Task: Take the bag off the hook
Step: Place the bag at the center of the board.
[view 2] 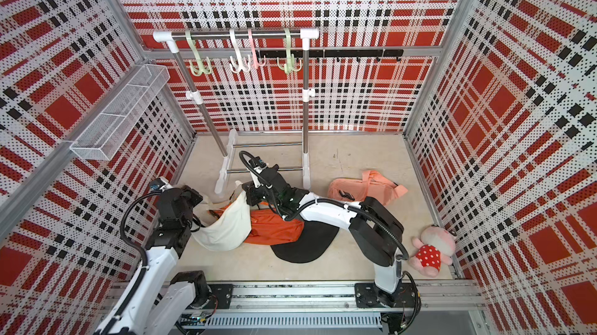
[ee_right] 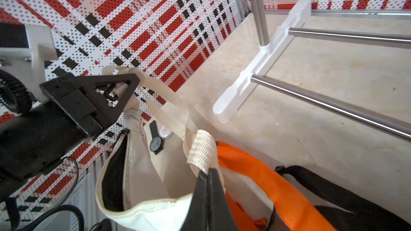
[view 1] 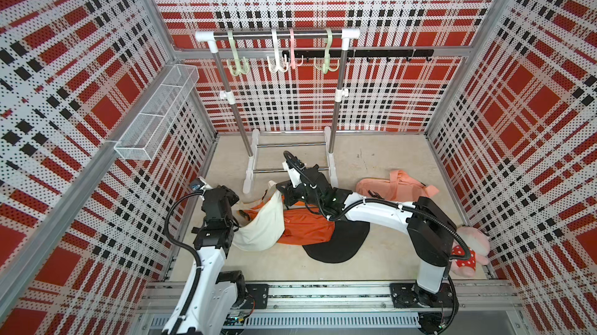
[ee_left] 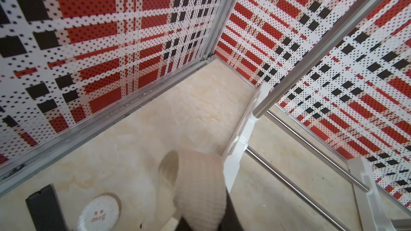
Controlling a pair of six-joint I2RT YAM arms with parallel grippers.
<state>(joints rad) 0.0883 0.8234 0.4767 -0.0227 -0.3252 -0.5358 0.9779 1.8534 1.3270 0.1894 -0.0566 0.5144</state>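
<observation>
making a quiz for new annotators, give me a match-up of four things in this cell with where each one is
Things:
1. cream canvas tote bag
2. peach-pink fabric bag
3. pink plush toy in a red polka-dot dress
4. white wire mesh basket

Places:
A. fixed to a side wall
B. in a corner of the beige floor
C. held up by its straps
D. lying flat beside a foot of the silver clothes rack

Pairs: 1-C, 2-D, 3-B, 4-A

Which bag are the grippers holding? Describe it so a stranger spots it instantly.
Find the clothes rack at the rear, then the floor before it. A cream tote sags by its straps between the left gripper and right gripper. Unlike the orange bag, black bag and pink bag nearby, it is pale and held.
</observation>
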